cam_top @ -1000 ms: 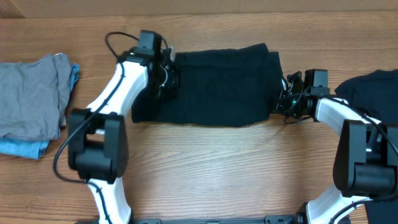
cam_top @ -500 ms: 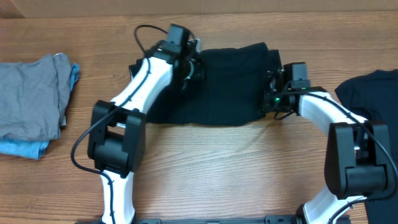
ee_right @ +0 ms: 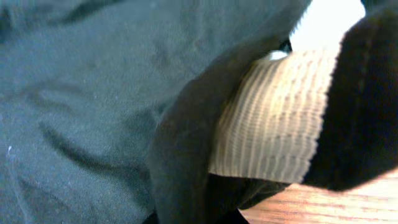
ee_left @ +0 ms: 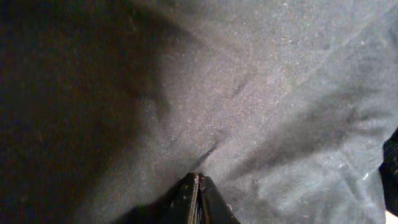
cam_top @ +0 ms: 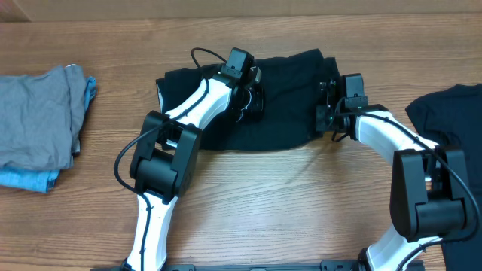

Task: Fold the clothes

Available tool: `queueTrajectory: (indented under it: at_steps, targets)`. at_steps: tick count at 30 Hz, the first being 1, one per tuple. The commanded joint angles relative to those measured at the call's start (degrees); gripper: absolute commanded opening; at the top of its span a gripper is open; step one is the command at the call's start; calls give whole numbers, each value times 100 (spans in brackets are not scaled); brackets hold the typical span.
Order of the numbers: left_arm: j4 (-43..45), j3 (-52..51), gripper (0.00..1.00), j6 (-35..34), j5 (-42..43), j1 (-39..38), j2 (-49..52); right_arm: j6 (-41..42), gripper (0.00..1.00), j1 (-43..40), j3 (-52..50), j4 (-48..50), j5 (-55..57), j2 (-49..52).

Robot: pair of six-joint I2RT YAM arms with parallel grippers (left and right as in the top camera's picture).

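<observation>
Black garment (cam_top: pixel 290 94) by the surface's (cam_top: pixel 263 199) far edge, left claw (ee_left: pixel 196 186) pinching its cloth, right claw (cam_top: pixel 327 113) at its side, grip unclear

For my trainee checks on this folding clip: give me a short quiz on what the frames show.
1. True or false: the grey garment lies clear of both arms.
2. The left pincer pinches: A. the middle black garment; B. the grey garment; C. nothing.
3. How many black garments show overhead?
Key: 1 true; 2 A; 3 two, counting the second black garment at the right edge.
</observation>
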Motion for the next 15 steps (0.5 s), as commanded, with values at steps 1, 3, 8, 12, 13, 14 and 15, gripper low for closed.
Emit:
queueTrajectory:
  at_steps: [1, 3, 8, 12, 13, 14, 15]
  targets:
    - [-201, 55, 7, 273, -129, -11, 146, 81, 10, -4, 98, 210, 72, 33]
    - [-284, 55, 4, 396, -129, -11, 146, 76, 4, -4, 98, 168, 76, 33]
    - [-299, 55, 4, 435, -175, 83, 144, 232, 4, 2, 396, -1161, 35, -271]
    - [-293, 79, 4, 496, -321, 103, 136, 380, 4, 7, 437, -1617, -31, -984]
    - [-297, 133, 4, 614, -321, 103, 127, 380, 4, 28, 437, -1674, -57, -1091]
    - [-308, 188, 4, 629, -319, 103, 105, 380, 4, 87, 435, -1718, -74, -1174]
    - [-323, 262, 4, 629, -302, 103, 81, 378, 4, 203, 437, -1720, -72, -1202]
